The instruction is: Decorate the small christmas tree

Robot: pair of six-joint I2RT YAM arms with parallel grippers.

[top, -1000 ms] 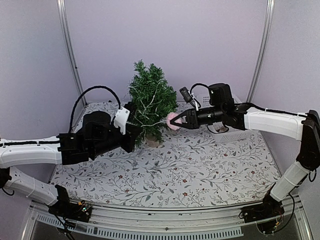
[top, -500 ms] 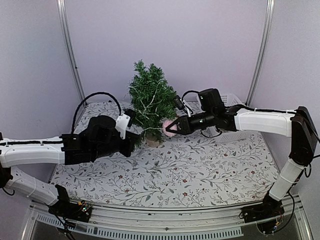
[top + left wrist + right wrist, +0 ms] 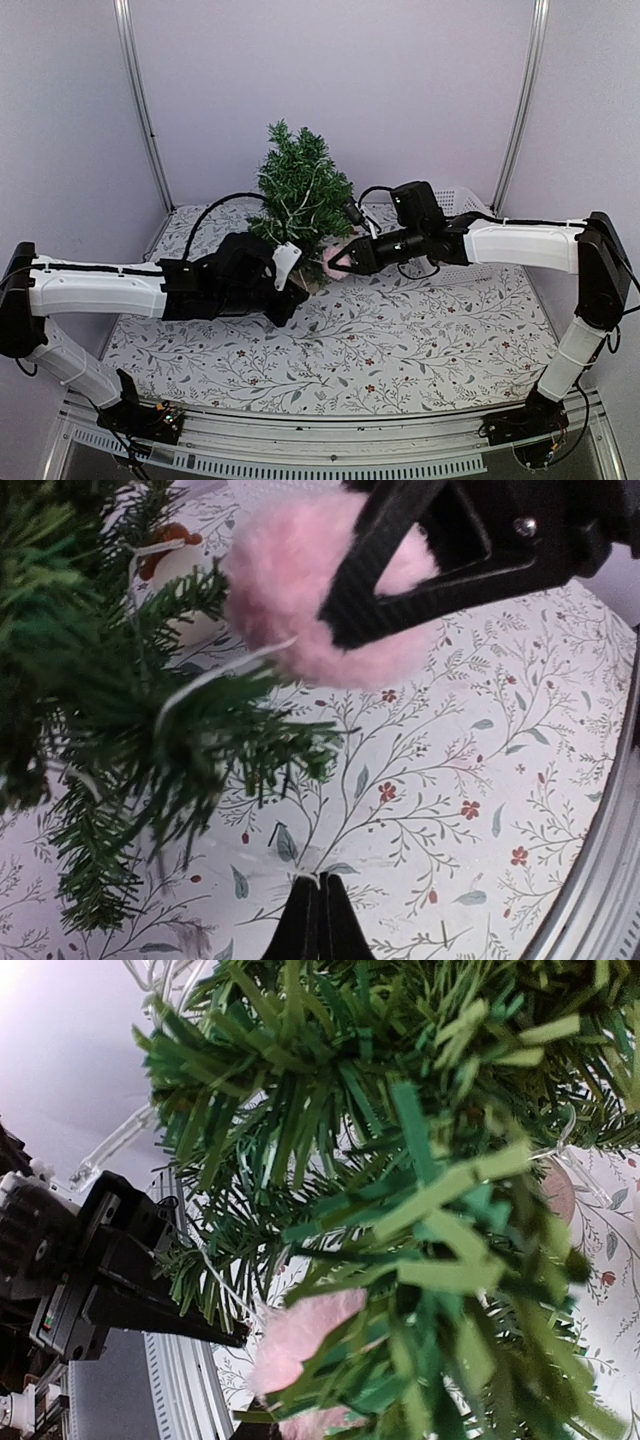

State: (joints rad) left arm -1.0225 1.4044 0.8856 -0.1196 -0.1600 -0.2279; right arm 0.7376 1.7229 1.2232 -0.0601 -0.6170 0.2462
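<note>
tree: dark green bristly small christmas tree (image 3: pixel 303 190), upper centre | right gripper (image 3: pixel 338 262): clamped on fluffy pink pompom (image 3: pixel 290 590), low branches partly screening it | left gripper (image 3: pixel 318 925): pressed together beneath branches, hold unclear | white lattice basket (image 3: pixel 462 200): behind right arm

robot lab work cell, plain lilac walls (image 3: pixel 400 90), metal corner posts (image 3: pixel 138 100), floral-cloth table (image 3: pixel 420 340), aluminium rail (image 3: pixel 330 440)
</note>
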